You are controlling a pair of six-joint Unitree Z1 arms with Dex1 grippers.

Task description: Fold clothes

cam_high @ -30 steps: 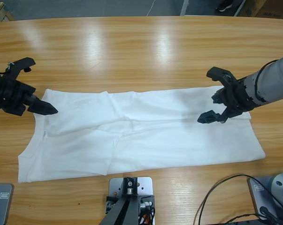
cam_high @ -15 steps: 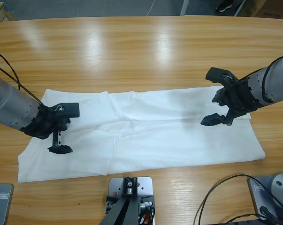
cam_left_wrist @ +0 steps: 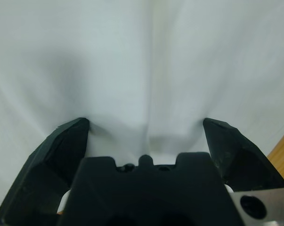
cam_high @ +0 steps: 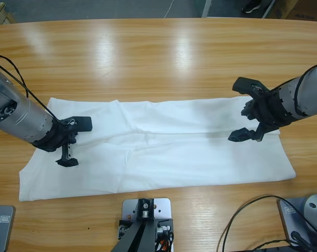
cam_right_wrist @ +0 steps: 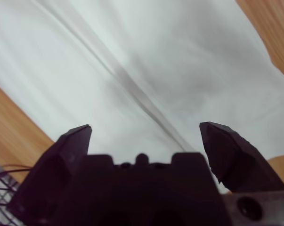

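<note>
A white T-shirt lies spread across the wooden table, folded lengthwise into a long band. My left gripper rests on the shirt's left end, jaws open, nothing held. In the left wrist view the white cloth fills the picture between the open jaws of my left gripper. My right gripper is open above the shirt's right end. The right wrist view shows a long crease in the cloth between the spread jaws of my right gripper, with bare wood at both corners.
Bare table stretches behind the shirt to the far edge. A black cable loops at the front right edge. Another black cable trails along the left arm.
My left gripper swung from the shirt's left edge onto the cloth and now sits lower. The shirt's lower left corner looks flatter. My right gripper shifted only slightly.
</note>
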